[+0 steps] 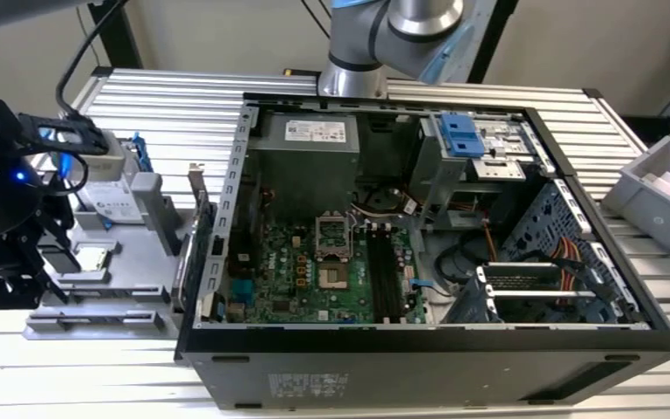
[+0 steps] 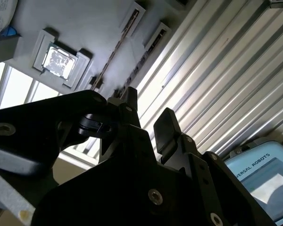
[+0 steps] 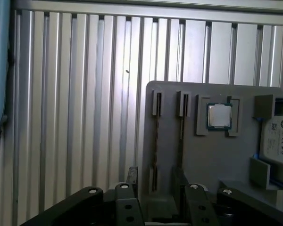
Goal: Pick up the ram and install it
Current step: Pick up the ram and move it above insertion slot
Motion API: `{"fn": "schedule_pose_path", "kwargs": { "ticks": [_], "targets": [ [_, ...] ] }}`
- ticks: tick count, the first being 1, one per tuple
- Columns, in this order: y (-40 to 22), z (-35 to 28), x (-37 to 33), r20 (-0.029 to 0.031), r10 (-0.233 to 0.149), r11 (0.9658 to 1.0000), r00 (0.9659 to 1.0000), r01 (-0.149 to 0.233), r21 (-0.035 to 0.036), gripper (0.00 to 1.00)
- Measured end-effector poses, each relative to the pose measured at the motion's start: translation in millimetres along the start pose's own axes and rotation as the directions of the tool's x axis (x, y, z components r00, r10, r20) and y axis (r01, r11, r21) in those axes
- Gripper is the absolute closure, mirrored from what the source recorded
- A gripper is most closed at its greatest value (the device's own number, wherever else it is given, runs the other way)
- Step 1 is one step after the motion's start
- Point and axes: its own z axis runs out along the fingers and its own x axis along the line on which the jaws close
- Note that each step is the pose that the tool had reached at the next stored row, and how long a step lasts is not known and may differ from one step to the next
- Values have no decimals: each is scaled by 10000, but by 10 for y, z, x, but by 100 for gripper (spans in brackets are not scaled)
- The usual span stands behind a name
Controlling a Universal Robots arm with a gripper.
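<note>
In the exterior view, even overhead light falls on the ribbed metal table (image 1: 160, 96), whose slats throw back pale glare at the far side. The inside of the computer case (image 1: 311, 288) is dimmer, with deep shadow in its corner toward the exterior view's right. A small blue light (image 1: 18, 177) glows on the dark arm at the exterior view's left edge.

In the second wrist view the tool (image 2: 148, 110) is a near-black, backlit silhouette. The table slats behind it shine in bright streaks, and the square chip (image 2: 59, 59) is washed out by glare.

The first wrist view is soft, hazy and bluish. Its grey holder (image 3: 203, 155) is flatly lit, and the tool is dark and blurred.
</note>
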Motion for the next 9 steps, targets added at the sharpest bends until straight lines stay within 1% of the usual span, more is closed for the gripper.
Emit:
{"fn": "schedule_pose_path", "kwargs": {
  "ticks": [9],
  "targets": [
    [-2, 76, -4, -34, 1, 10000, 10000, -1, -7, 0]
  ]
}}
